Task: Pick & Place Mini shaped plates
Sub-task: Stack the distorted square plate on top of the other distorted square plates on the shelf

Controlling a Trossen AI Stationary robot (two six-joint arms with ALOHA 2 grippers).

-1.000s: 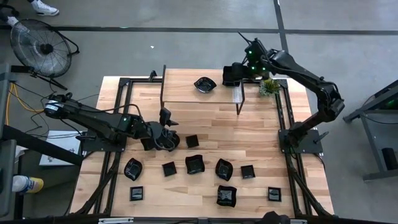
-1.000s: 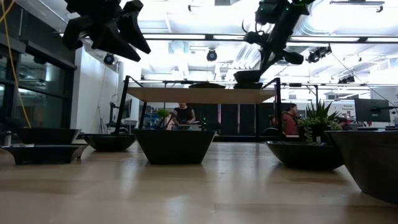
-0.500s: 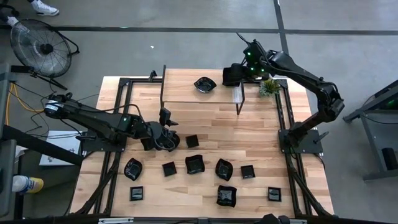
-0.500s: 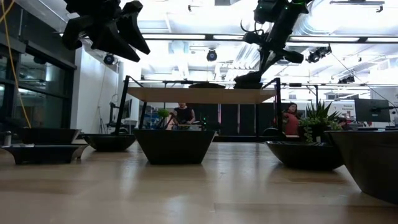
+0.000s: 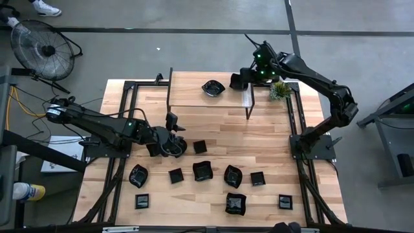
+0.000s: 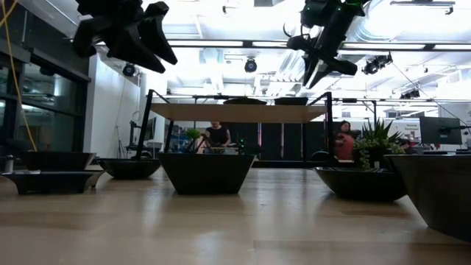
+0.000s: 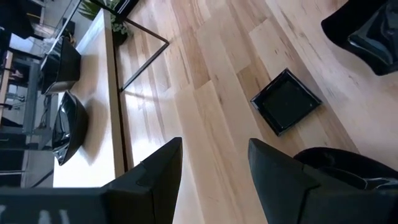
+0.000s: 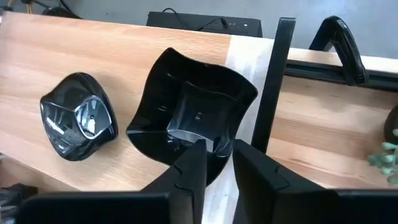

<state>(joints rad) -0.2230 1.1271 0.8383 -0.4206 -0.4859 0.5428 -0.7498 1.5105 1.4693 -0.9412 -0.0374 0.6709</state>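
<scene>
The raised wooden shelf (image 5: 194,87) stands at the far side of the table (image 5: 272,129). Two mini shaped plates rest on it. The wavy-edged plate (image 8: 193,112) sits at the shelf's right end, near the black shelf post (image 8: 272,81), mouth up, with no clear long axis; its lobed corners point diagonally across the shelf. The rounded plate (image 8: 78,121) lies just beside it, apart from it, nearer the shelf's middle.

The right gripper (image 8: 216,165) hangs just above the wavy-edged plate. Its fingers stand slightly parted, straddling the plate's near rim in the right wrist view. In the low view the fingertips are clear of the shelf top and the plate lies flat on the shelf, so nothing is held.

The left gripper (image 7: 214,165) hovers above the table near its middle, fingers partly open and empty. A square plate (image 7: 286,101) lies flat beyond its fingertips, its corners pointing diagonally across the boards. A round bowl-like plate (image 5: 173,147) sits just under the left gripper.

The remaining plates (image 5: 202,171) lie in loose rows on the near half of the table, all mouth up. A small green plant (image 5: 279,90) stands beside the shelf's right end.
</scene>
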